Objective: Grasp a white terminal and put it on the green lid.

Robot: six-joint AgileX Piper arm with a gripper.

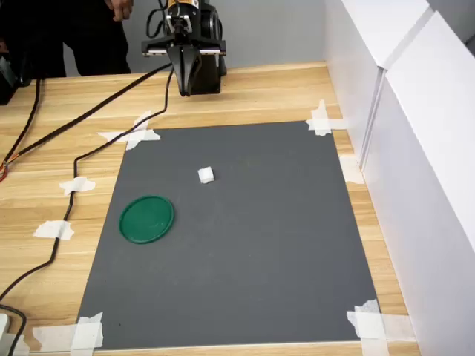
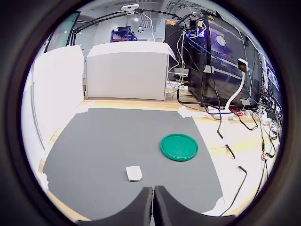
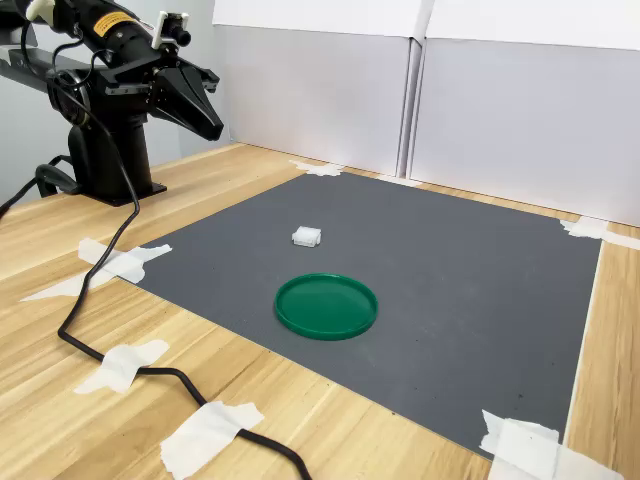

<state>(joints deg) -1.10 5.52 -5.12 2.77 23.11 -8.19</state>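
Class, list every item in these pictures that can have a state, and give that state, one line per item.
white terminal: lying loose on the grey mat, not gripped, apart from the lid.
green lid: flat on the mat, nothing on it.
gripper: shut, holding nothing, raised above the table edge, away from the terminal.
grey mat: lying flat, corners taped to the wooden table.
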